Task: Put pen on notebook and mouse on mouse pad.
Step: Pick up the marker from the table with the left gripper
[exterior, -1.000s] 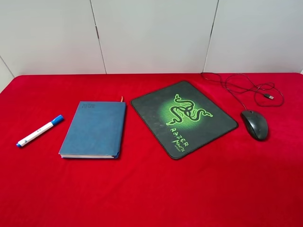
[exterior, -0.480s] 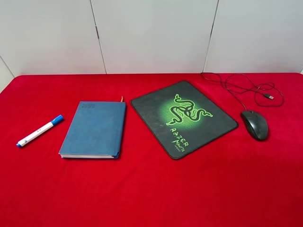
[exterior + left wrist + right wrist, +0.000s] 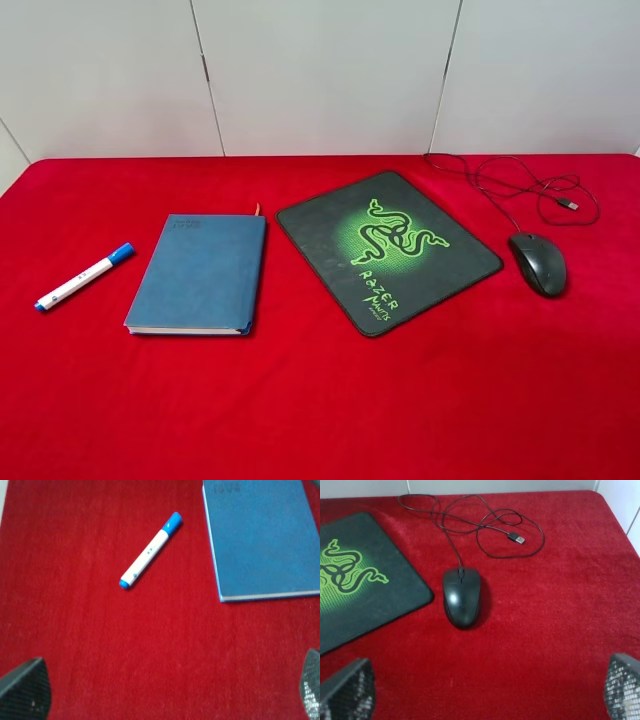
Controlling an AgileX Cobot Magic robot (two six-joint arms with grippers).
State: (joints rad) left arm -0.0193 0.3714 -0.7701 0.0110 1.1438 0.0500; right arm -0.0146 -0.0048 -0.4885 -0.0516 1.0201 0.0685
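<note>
Scanning the high view first: the pen (image 3: 84,276) lies at the left of the frame on the red cloth (image 3: 320,400). It is slanted, with its blue cap toward the upper right, near the notebook (image 3: 198,274) but apart from it. The notebook sits left of centre. The mouse pad (image 3: 388,250) sits skewed, centre-right, and the mouse (image 3: 538,263) rests just off the pad's right edge, not on it. Its cable (image 3: 520,185) loops off to the upper right. No arm shows in this view (both sit out of frame).

Over to the left wrist view: the left gripper (image 3: 167,690) is spread wide and empty, with only its dark fingertips (image 3: 27,687) showing. The pen (image 3: 150,550) lies ahead of it, its long axis diagonal to the line between the fingertips. The notebook (image 3: 260,540) is just beyond the cap end. This arm looks the nearer one, and a wrist turn seems needed to close across the barrel.

Now the right wrist view: the right gripper (image 3: 485,690) is equally wide, holding nothing. The mouse (image 3: 461,596) sits ahead, its length pointing away from the gripper, so the fingers would likely meet its flanks squarely. The mouse pad (image 3: 365,580) lies just beside it, and the cable (image 3: 485,530) trails beyond to a loose USB plug (image 3: 516,538).
</note>
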